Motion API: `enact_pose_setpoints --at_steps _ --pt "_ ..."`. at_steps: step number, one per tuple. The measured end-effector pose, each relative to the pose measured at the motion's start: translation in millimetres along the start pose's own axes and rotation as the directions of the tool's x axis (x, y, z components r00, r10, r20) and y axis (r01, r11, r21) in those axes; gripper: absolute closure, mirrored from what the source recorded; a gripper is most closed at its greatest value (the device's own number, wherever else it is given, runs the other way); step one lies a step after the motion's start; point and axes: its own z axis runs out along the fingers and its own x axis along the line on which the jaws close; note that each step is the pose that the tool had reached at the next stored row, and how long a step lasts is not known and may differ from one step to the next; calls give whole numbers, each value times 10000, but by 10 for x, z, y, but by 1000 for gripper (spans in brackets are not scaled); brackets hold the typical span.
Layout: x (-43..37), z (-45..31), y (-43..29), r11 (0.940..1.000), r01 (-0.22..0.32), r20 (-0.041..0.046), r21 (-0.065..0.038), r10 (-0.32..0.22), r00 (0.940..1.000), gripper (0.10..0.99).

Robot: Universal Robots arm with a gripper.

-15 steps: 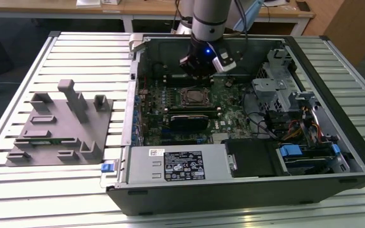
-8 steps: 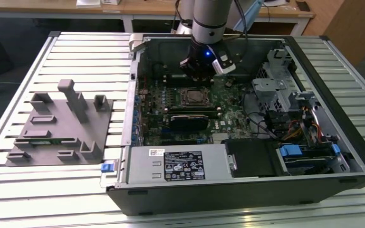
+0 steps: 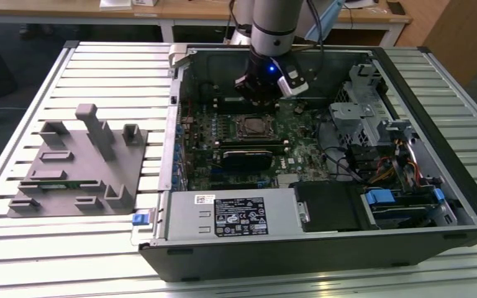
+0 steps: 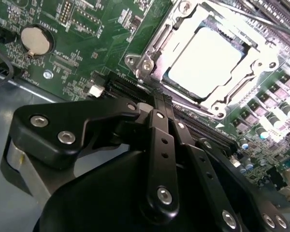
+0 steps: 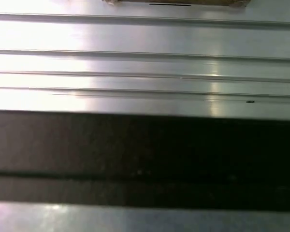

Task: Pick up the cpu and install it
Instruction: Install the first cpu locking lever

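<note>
The arm descends into an open computer case that lies on its side on a slotted aluminium table. In the exterior view the gripper hangs above the green motherboard, just behind the socket as that view shows it.

The cpu sits inside the socket: in the second wrist view its silvery-white top appears as a bright square framed by the socket's metal load frame. It lies flat, level with the frame. The gripper does not touch it.

In the second wrist view the black linkage bars of the gripper converge to a point near the edge of the socket frame, over a dark slot on the board. The fingers appear drawn together with nothing between them. Whether their tips contact the board cannot be determined.

A round coin cell battery sits on the motherboard, well apart from the socket.

A grey plastic fixture with upright blocks stands on the table on the exterior view's left, beside the case. A power supply occupies the near corner of the case, and a drive cage with cabling occupies the exterior view's right side.

The first wrist view shows table slats and a dark band across them
</note>
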Motion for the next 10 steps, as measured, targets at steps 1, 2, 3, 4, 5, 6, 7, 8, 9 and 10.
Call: enact_pose_setpoints --at_steps 1,2,3,4,5,6,7,8,9,10 --pt "0 10 -1 10000 0 -1 41 0 10000 980" --pt "0 22 -2 10000 -1 -1 75 1 10000 980" --pt "1 31 -3 9999 0 -4 107 0 10000 980" --pt "1 39 -5 9999 -1 -6 141 1 10000 980" --pt "0 48 -4 9999 0 -2 155 0 10000 980" --pt "0 55 -4 9999 0 -3 163 0 10000 980" --pt "1 60 -5 9998 -1 -5 173 1 10000 980" --pt "0 64 -5 9998 0 -4 177 0 10000 980" --pt "1 65 -6 9998 0 -5 178 0 10000 980" --pt "1 65 -6 9998 0 -5 179 1 10000 980"
